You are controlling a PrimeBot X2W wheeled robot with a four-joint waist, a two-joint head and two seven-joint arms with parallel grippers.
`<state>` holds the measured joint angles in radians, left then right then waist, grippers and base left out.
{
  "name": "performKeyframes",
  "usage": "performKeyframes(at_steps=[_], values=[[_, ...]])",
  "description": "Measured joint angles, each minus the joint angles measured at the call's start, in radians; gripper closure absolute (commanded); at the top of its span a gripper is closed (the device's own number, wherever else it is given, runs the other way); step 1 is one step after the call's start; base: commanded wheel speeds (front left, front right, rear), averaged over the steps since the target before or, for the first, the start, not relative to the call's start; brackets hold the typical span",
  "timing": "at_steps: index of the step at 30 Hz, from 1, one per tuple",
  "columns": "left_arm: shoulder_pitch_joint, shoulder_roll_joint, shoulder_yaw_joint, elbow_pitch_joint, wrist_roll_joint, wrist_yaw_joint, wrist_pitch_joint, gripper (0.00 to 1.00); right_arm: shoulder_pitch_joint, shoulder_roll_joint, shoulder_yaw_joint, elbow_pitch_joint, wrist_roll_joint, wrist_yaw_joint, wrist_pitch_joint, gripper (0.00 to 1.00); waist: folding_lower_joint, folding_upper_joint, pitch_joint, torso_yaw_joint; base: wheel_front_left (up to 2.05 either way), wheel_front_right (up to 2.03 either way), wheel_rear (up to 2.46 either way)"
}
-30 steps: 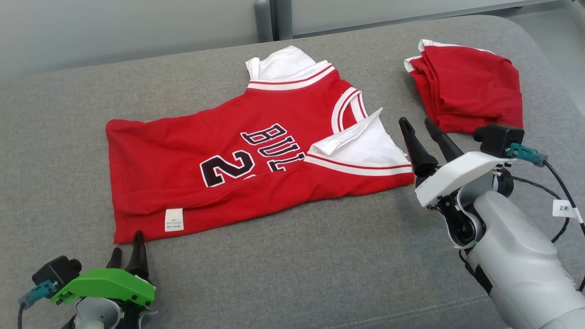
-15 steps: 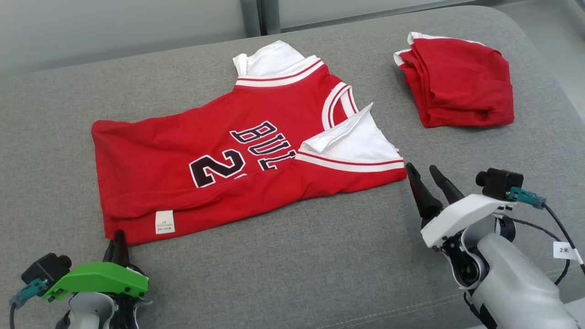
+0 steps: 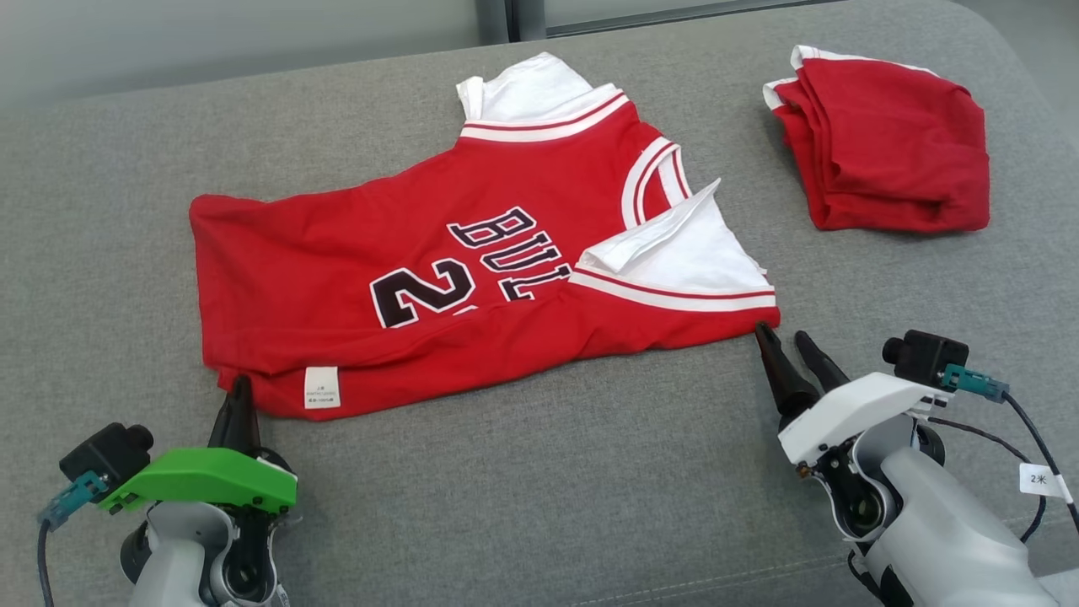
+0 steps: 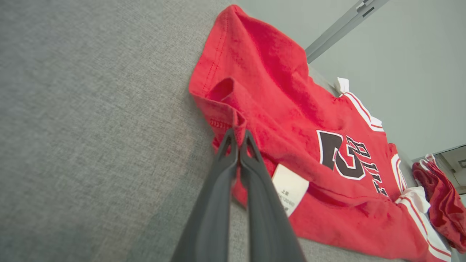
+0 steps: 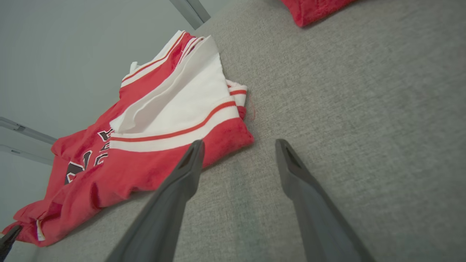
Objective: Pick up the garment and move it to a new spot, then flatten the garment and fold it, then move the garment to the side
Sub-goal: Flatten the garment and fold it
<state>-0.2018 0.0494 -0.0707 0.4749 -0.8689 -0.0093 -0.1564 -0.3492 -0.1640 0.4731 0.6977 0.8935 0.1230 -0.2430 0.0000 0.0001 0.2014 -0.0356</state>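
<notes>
Looking nearest you, your left claw (image 3: 239, 389) is pinched tight on the hem corner of the red jersey (image 3: 362, 244), beside its white label (image 3: 322, 388). Your right claw (image 3: 782, 335) stands spread and empty just beside the jersey's shoulder corner. The jersey lies spread on the grey couch (image 3: 548, 489); beyond its sleeve sits a folded red garment (image 3: 893, 152).

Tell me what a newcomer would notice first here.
The red jersey lies spread across the grey cushion, number and lettering up. The left gripper is shut on its near-left hem corner, while the right gripper stands open at its near-right corner. A second red garment lies folded at the far right.
</notes>
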Motion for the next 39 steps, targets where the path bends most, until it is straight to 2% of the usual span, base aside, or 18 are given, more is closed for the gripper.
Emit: performKeyframes(at_steps=[8, 10, 12, 14, 27, 33, 39], values=[[-0.026, -0.002, -0.035, -0.018, 0.013, -0.009, -0.003, 1.0, -0.057, 0.007, 0.001, 0.03, 0.037, 0.0, 0.043, 0.01, 0.0, 0.0, 0.033, 0.046, 0.0, 0.0, 0.0], [-0.028, -0.003, -0.038, -0.019, 0.012, -0.01, -0.003, 1.0, -0.072, 0.007, 0.002, 0.036, 0.041, 0.0, 0.043, 0.5, 0.0, 0.0, 0.039, 0.059, 0.0, 0.0, 0.0], [-0.029, -0.003, -0.035, -0.019, 0.012, -0.01, -0.013, 1.0, -0.085, 0.007, 0.013, 0.037, 0.041, 0.0, 0.047, 0.72, 0.0, 0.0, 0.044, 0.069, 0.0, 0.0, 0.0], [-0.029, -0.003, -0.034, -0.02, 0.013, -0.01, -0.015, 1.0, -0.103, 0.01, 0.025, 0.034, 0.041, 0.0, 0.046, 1.0, 0.0, 0.0, 0.049, 0.076, 0.0, 0.0, 0.0], [-0.015, -0.004, -0.009, -0.049, 0.014, -0.026, -0.057, 1.0, -0.084, -0.027, 0.046, -0.077, 0.04, 0.0, 0.005, 1.0, 0.0, 0.0, 0.019, 0.049, 0.0, 0.0, 0.0], [0.062, -0.004, 0.012, -0.078, 0.013, -0.027, -0.066, 1.0, 0.01, -0.042, 0.047, -0.135, 0.041, 0.0, 0.005, 1.0, 0.0, 0.0, -0.004, 0.03, 0.0, 0.0, 0.0], [0.152, -0.005, 0.011, -0.127, 0.013, -0.027, -0.073, 1.0, 0.1, -0.086, 0.027, -0.187, 0.041, 0.002, 0.004, 1.0, 0.0, 0.0, -0.021, 0.018, 0.0, 0.0, 0.0]])
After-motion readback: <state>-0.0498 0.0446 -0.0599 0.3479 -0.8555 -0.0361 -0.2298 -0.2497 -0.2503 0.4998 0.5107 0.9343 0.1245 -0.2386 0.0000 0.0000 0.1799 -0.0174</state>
